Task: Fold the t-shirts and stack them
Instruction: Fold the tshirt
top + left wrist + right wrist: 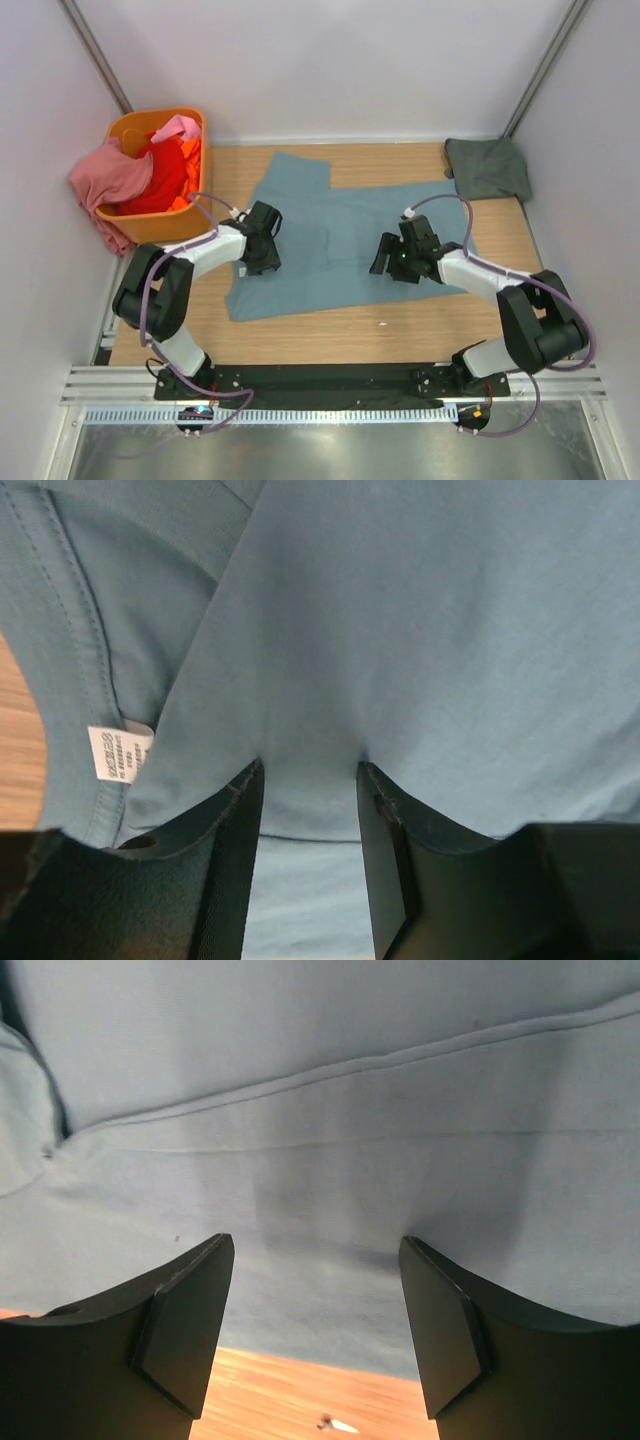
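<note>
The large blue-teal t-shirt [330,225] lies spread on the wooden table. My left gripper [262,248] is low on its left part, near the collar and white label [118,752]. Its jaws [310,770] stand partly apart, and the blue cloth [400,630] lies under their tips. My right gripper [390,256] is open over the shirt's right front part [300,1080], close to the near hem, holding nothing. The dark grey-green t-shirt [488,168] lies folded at the back right. The pink [108,175], red [158,178] and orange [190,160] shirts sit in the basket.
The orange plastic basket [150,228] stands at the back left beside the left wall. White walls enclose the table on three sides. Bare wood [400,335] runs along the near edge, with a small white scrap [382,324] on it.
</note>
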Available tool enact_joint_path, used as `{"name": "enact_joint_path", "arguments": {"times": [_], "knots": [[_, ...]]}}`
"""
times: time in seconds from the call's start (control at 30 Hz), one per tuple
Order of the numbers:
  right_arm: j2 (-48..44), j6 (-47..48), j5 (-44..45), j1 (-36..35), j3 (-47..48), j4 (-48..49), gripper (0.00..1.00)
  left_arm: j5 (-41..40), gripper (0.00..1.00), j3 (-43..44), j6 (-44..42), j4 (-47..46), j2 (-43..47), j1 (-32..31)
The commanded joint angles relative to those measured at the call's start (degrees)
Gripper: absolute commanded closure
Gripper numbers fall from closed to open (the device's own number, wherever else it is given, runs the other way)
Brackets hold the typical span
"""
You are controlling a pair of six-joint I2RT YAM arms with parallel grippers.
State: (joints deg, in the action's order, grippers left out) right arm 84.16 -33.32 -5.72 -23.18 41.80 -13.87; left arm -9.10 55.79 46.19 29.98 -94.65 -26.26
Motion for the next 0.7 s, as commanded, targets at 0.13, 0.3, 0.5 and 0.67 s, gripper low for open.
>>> {"name": "enact_joint_path", "arguments": {"times": [0.13,0.3,0.5,0.67], "knots": [[-11.20,-8.42,0.88,0.06,-10.32,1.74,0.26,-2.85,0.57,2.22,-3.83,-2.99,-5.36,-0.19],[-17.01,-11.50,1.15,-0.11,-14.12,-0.46,0.26,-3.55,0.57,1.87,-4.36,-2.91,-5.98,-0.19],[-21.23,-15.36,0.97,-2.83,-16.57,-0.99,0.25,-3.46,0.58,-1.38,-3.92,-1.86,-4.58,-0.28],[-22.20,-11.87,5.44,-5.03,-10.79,-5.89,0.25,-6.09,0.57,-0.43,-3.13,4.64,3.05,-1.07]]}}
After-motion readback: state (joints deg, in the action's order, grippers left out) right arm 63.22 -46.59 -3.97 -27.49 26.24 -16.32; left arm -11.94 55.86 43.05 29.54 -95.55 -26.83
